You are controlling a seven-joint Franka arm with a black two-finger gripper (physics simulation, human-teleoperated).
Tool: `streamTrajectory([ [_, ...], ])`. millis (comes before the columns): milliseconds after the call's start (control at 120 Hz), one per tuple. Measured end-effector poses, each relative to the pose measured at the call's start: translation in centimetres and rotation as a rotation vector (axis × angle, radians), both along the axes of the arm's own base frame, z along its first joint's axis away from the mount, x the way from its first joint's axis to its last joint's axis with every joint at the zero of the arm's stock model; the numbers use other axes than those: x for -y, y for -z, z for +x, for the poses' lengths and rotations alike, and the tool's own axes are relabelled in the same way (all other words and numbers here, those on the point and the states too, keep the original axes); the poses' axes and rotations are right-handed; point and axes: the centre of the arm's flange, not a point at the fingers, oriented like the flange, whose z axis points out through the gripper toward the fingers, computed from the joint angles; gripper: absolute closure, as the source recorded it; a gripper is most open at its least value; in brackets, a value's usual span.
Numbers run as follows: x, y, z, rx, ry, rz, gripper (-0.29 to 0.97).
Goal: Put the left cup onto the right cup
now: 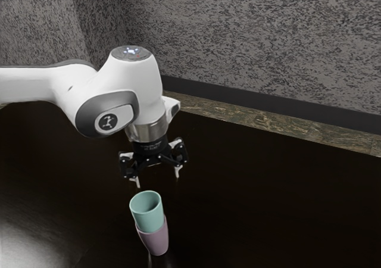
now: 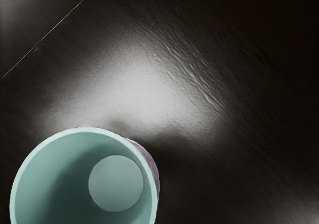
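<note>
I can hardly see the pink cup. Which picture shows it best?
The exterior view: the pink cup shows its side below the green cup nested in it. The wrist view looks down into the green cup, leaving a thin pink sliver beside it.

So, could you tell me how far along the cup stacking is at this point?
Done, by the look of it: the teal cup sits nested in the mauve cup, which stands on the dark table. In hand: nothing; the gripper hangs open above the stack, touching neither cup. Left: probably only drawing the arm clear.
</note>
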Motion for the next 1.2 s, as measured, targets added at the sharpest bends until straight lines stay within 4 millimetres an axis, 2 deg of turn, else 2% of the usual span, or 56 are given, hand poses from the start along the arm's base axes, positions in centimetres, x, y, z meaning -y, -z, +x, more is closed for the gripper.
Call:
streamTrajectory([
  [258, 0.3, -4.3, 1.0, 0.018, 0.077, 0.007, 0.0],
  [475, 0.1, -6.2, 2.0, 0.005, 0.133, 0.011, 0.0],
  [758, -3.0, -9.0, 6.2, 0.026, 0.208, 0.016, 0.0],
  [992, -4.9, -11.2, 8.8, 0.045, 0.312, 0.033, 0.0],
  [1200, -6.7, -12.2, 11.0, 0.04, 0.391, 0.05, 0.0],
])
